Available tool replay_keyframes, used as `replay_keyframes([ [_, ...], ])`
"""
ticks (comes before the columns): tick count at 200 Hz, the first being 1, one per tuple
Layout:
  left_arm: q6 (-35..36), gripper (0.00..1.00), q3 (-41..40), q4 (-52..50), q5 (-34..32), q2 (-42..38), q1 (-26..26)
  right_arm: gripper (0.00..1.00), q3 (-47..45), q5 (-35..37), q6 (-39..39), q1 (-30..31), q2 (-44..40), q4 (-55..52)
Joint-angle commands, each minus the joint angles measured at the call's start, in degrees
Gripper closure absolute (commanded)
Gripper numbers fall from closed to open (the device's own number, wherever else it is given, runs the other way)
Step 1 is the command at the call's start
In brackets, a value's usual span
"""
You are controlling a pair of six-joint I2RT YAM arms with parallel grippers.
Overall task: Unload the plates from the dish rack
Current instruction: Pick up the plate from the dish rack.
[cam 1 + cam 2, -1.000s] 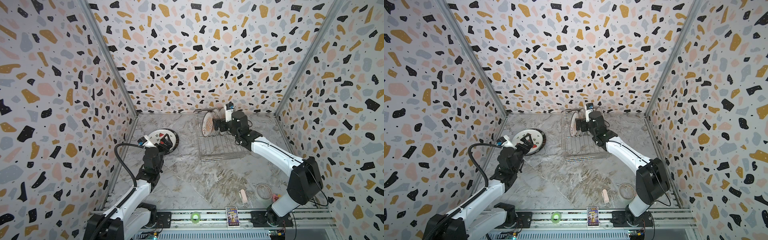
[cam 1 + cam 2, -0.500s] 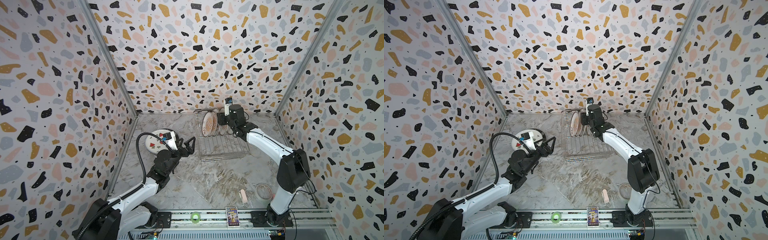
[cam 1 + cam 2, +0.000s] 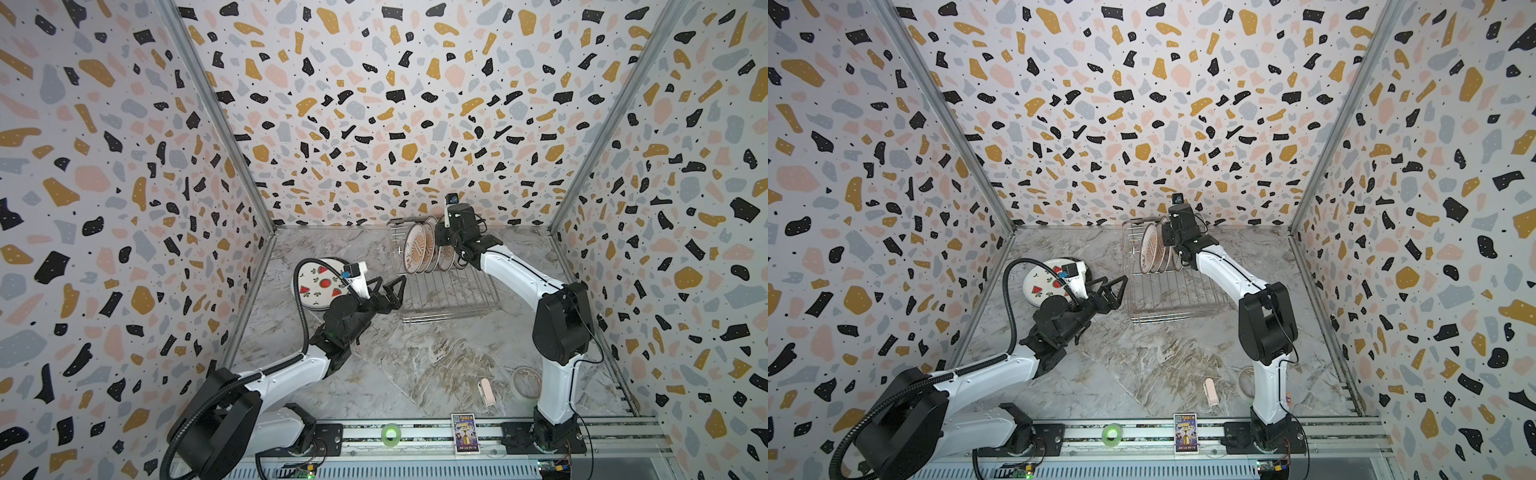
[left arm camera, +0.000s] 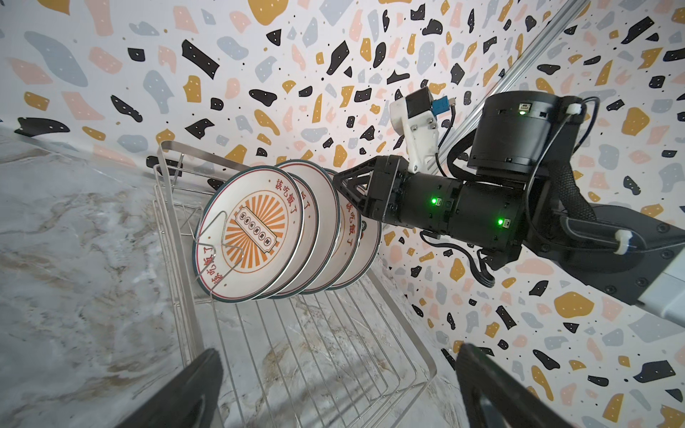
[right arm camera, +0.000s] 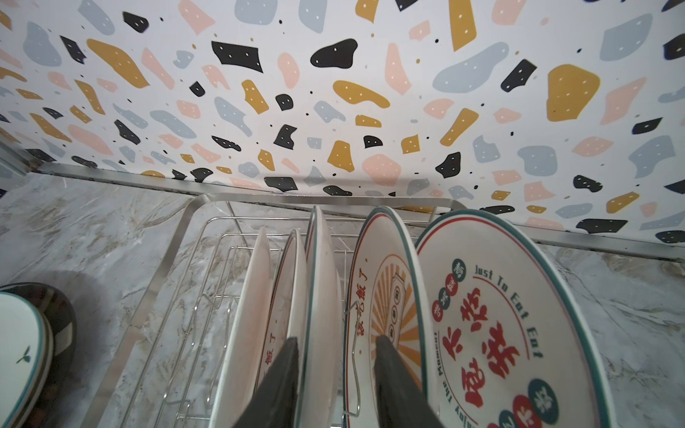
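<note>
Left gripper (image 3: 391, 283) swung toward dish rack (image 3: 451, 293); marble tabletop (image 3: 415, 361); terrazzo-print walls (image 3: 374, 104).

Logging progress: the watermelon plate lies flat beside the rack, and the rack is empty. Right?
Not empty: the left wrist view shows the dish rack holding several upright plates. The watermelon plate does lie flat beside it.

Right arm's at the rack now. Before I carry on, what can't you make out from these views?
- Whether the right gripper is pinching the plate between its jaws: right wrist view, the rim hides contact.
- How many plates stand in the dish rack: both top views, right gripper covers the rear ones.
- What lies under the watermelon plate: top views, left wrist camera and cable overlap it.
- Pink item near the front: too small.
</note>
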Motion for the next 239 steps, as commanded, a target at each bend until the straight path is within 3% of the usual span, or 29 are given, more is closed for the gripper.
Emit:
replay_keyframes([
  [1, -0.38, 0.0, 1.41, 4.43, 1.08, 0.38, -0.27, 0.67, 3.2, 3.52, -0.06, 0.4, 0.68, -2.77],
  [177, -3.95, 0.0, -0.59, 7.43, 2.68, 0.5, -0.31, 0.78, 16.38, 16.59, -0.03, 3.59, 12.95, -12.6],
  [239, -3.89, 0.0, -1.49, 6.88, 2.14, -0.75, -0.26, 0.83, 18.11, 20.68, -0.47, 4.74, 12.92, -13.7],
])
